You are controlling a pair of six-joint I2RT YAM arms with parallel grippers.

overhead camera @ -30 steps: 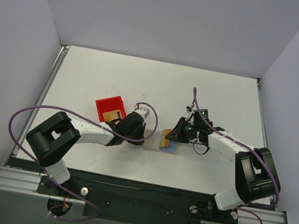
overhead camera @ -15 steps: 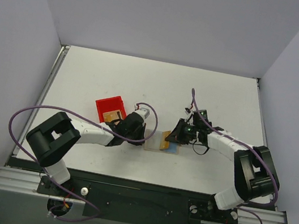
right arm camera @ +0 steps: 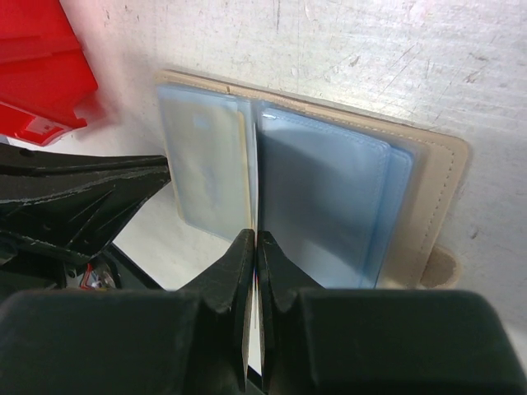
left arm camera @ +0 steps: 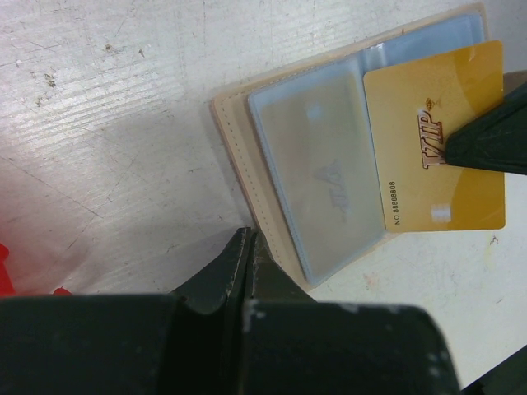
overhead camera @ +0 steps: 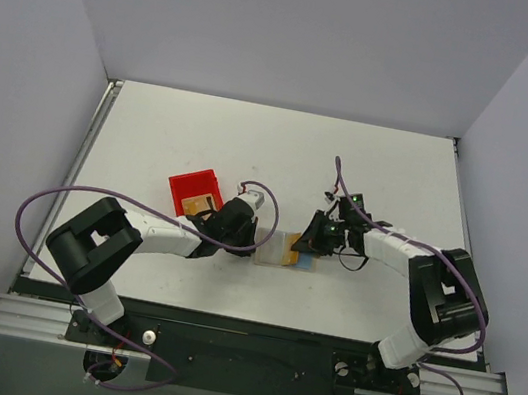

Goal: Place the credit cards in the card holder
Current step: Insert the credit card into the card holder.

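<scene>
Card holder lies open and flat on the white table between your two grippers, with its pale blue sleeves facing up and its beige cover showing round the edge. Your left gripper has its jaws pressed together. The tips meet the holder's near beige edge, and it is not clear whether they pinch that edge or only press on it. Your right gripper is closed too, pinching an orange credit card by one long side. The card sits over the holder's far half, overlapping the sleeve there and reaching past the cover. Whether its edge is inside a pocket cannot be told. From the right wrist, the card appears edge-on as a thin line above the holder's central fold. Red bin stands just beside the left arm, with another orange card in it.
</scene>
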